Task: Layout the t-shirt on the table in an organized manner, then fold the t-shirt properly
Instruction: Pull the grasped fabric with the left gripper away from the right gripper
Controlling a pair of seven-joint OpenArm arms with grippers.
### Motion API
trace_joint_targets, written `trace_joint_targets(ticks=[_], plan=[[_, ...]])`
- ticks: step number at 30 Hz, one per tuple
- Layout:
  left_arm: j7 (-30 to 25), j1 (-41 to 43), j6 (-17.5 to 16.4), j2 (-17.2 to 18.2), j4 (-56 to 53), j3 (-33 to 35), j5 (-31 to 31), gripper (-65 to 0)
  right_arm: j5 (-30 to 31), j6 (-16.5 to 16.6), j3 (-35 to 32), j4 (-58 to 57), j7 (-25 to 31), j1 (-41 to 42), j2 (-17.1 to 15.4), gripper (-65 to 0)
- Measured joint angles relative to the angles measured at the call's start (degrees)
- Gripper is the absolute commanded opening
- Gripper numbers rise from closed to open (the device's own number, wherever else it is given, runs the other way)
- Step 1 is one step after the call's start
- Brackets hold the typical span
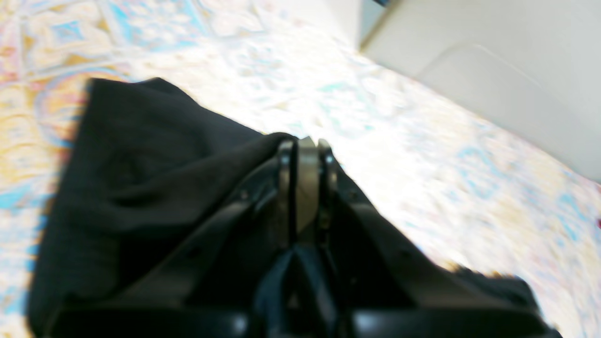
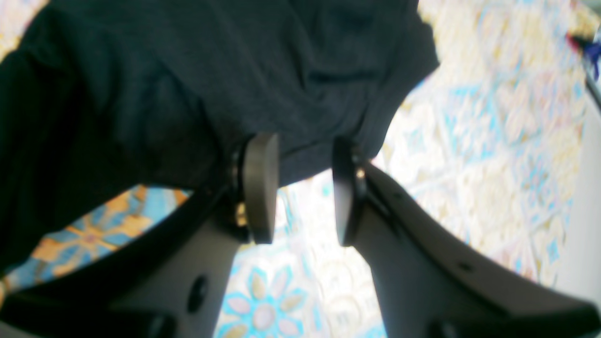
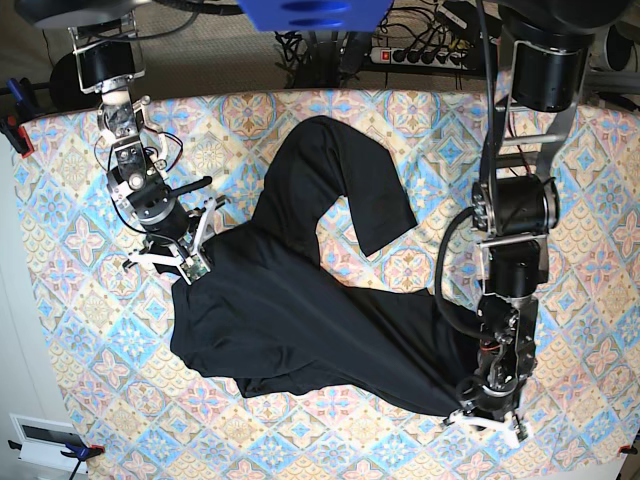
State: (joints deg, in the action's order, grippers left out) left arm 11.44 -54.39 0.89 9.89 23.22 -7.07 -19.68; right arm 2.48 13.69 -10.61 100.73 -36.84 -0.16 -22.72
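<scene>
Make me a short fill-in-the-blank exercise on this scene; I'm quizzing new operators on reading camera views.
1. The garment spread on the patterned table is a t-shirt of the colour ____.
2. The left tool is ____ on the t-shirt's edge.
3. The right tool has its jaws ____, with cloth at its tips.
4. In the base view, the t-shirt lies ____ the two arms.

Missing words: black; shut; open; between

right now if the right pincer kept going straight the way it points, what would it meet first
Most likely the t-shirt: the right pincer stands open with the black hem just beyond its tips, above the table. Depth is unclear, so the fingers may already be touching it.
</scene>
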Motion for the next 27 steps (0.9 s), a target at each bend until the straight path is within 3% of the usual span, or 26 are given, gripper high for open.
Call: trace_joint_targets(ticks=[3, 10, 13, 17, 21, 27], plan=[[-2.9, -0.3, 0.7, 1.7, -4.3, 0.0, 1.0, -61.1, -0.2, -0.1, 0.2, 0.2, 0.1, -0.9, 0.0, -46.2], [-3.6, 2.3, 0.3, 1.8, -1.9, 0.0, 9.8, -37.7, -0.1, 0.0, 0.2, 0.2, -0.1, -1.4, 0.0, -46.2], [1.8, 7.2, -0.2, 3.1, 4.1, 0.0, 9.9, -29.7, -0.2, 0.0, 0.1, 0.2, -0.3, -1.5, 0.0, -46.2], [8.2, 16.6, 0.5, 5.7, 15.8, -0.2, 10.2, -27.1, -0.3, 0.0, 0.1, 0.2, -0.2, -1.4, 0.0, -46.2], [9.8, 23.8, -0.1, 7.3, 25.1, 0.0, 9.9, -27.1, -0.2, 0.0, -0.1, 0.2, -0.3, -1.6, 0.0, -46.2], [10.2, 26.3, -3.7, 7.9, 25.0, 0.0, 10.0, -27.1, -0.3, 0.0, -0.1, 0.2, -0.3, -1.6, 0.0, -46.2]])
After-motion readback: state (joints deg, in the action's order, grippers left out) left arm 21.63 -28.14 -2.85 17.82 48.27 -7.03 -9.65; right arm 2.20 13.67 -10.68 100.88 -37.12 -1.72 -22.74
